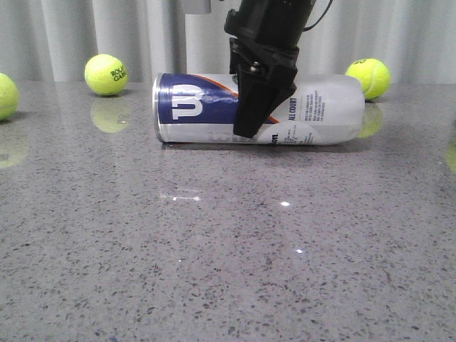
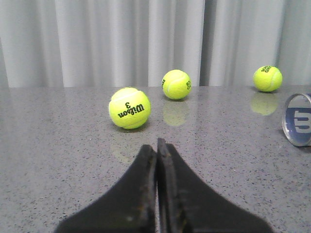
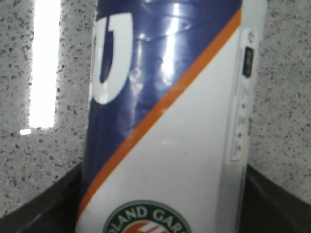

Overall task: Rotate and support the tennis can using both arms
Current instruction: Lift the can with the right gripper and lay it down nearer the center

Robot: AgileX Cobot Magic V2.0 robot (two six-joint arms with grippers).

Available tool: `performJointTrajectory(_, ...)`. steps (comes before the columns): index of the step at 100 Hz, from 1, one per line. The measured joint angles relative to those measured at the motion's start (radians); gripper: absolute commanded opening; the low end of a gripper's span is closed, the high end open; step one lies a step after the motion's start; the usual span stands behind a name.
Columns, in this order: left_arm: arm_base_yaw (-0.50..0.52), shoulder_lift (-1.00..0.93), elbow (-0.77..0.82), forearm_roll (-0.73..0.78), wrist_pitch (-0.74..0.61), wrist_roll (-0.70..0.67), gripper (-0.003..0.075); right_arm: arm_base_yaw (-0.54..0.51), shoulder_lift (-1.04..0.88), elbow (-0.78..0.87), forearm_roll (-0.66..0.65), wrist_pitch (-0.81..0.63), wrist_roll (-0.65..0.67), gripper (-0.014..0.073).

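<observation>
The tennis can (image 1: 192, 107) lies on its side on the grey table, navy end with the white W to the left, clear end to the right. My right gripper (image 1: 253, 117) comes down from above over the can's middle, one finger in front of it and the other hidden behind. In the right wrist view the can (image 3: 184, 145) fills the gap between both fingers (image 3: 43, 208), which press against its sides. My left gripper (image 2: 157, 145) is shut and empty, low over the table. The can's navy end (image 2: 299, 120) shows at the edge of its view.
Tennis balls lie on the table: one at the back left (image 1: 106, 74), one at the far left edge (image 1: 6, 95), one behind the can's clear end (image 1: 368, 77). The left wrist view shows three balls, the nearest (image 2: 129, 108) just ahead of the fingers. Grey curtains hang behind.
</observation>
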Motion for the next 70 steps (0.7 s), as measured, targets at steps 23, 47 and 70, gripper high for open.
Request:
performJointTrajectory(23,0.0,0.0,0.0,0.0,0.0,0.0,-0.0021,0.0,0.0,0.0,-0.002,0.0,0.0,0.0651)
performJointTrajectory(47,0.0,0.0,0.0,0.0,0.0,0.0,-0.0021,0.0,-0.002,0.0,-0.004,0.0,0.0,0.0651)
performJointTrajectory(70,0.0,0.0,0.0,0.0,0.0,0.0,-0.0021,0.0,-0.029,0.0,-0.004,0.0,0.0,0.0651)
